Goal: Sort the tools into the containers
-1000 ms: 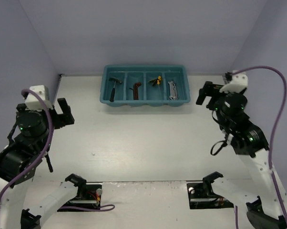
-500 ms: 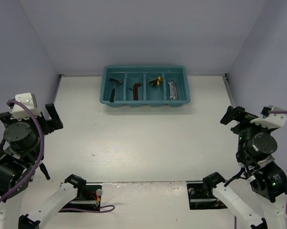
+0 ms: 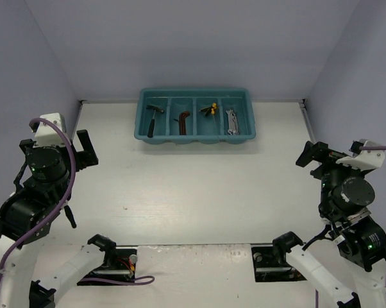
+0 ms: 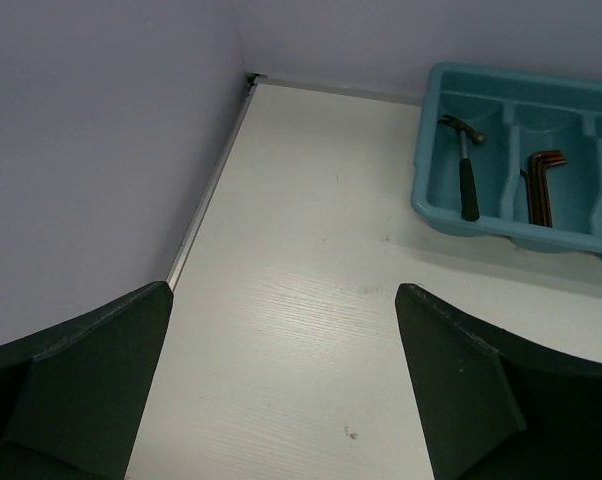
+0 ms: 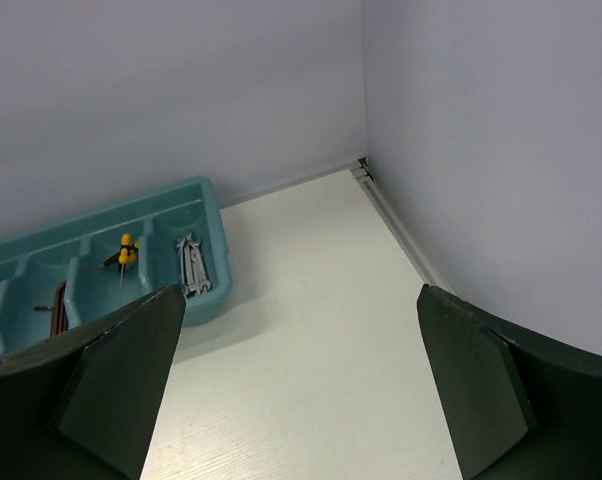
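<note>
Bench: white and matte with a faint wood grain, running from wall to wall.
Back wall: plain pale lilac, meeting the bench in a straight seam.
Left wall: the same lilac, bare.
Right wall: the same lilac, bare.
Left strip: thin grey metal along the foot of the left wall, ending at the far corner.
Right strip: a matching one under the right wall.
Speck: small dark mark on the bench, left of the middle.
</note>
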